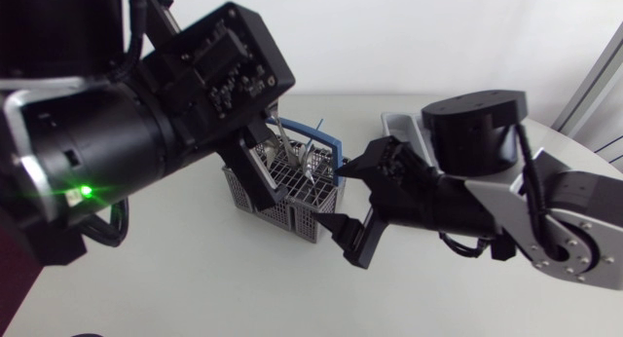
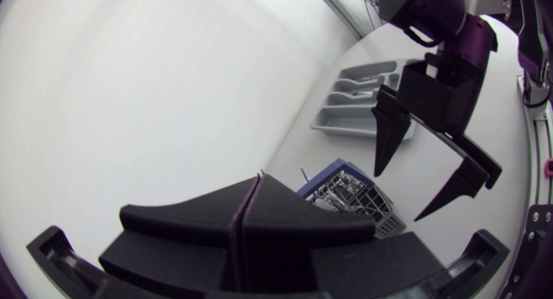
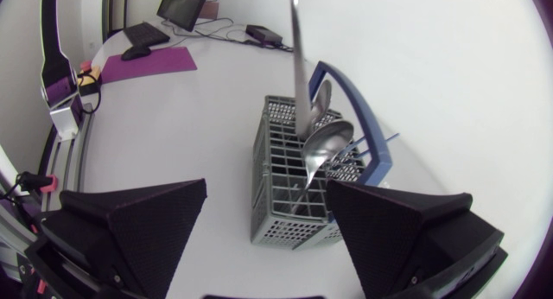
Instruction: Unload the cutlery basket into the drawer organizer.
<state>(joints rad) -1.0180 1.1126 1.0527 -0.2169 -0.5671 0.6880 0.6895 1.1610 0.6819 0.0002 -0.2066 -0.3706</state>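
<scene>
The grey mesh cutlery basket (image 1: 292, 205) (image 2: 350, 191) (image 3: 276, 169) with a blue handle stands mid-table. A spoon (image 3: 324, 148) and other cutlery stick out of it. My left gripper (image 1: 268, 171) (image 2: 257, 180) hangs over the basket's left side, shut on the thin handle of a long silver utensil (image 1: 284, 142) (image 3: 298, 66) that rises steeply out of the basket. Just right of the basket my right gripper (image 1: 346, 205) (image 2: 406, 182) (image 3: 268, 238) is open and holds nothing. The grey drawer organizer (image 1: 394, 118) (image 2: 333, 126) lies at the back right with some cutlery in it.
My right arm (image 1: 506, 210) stretches in from the right, between the basket and the organizer. The big left arm (image 1: 117, 142) covers the table's left part in the head view. White tabletop (image 1: 195, 279) lies in front of the basket.
</scene>
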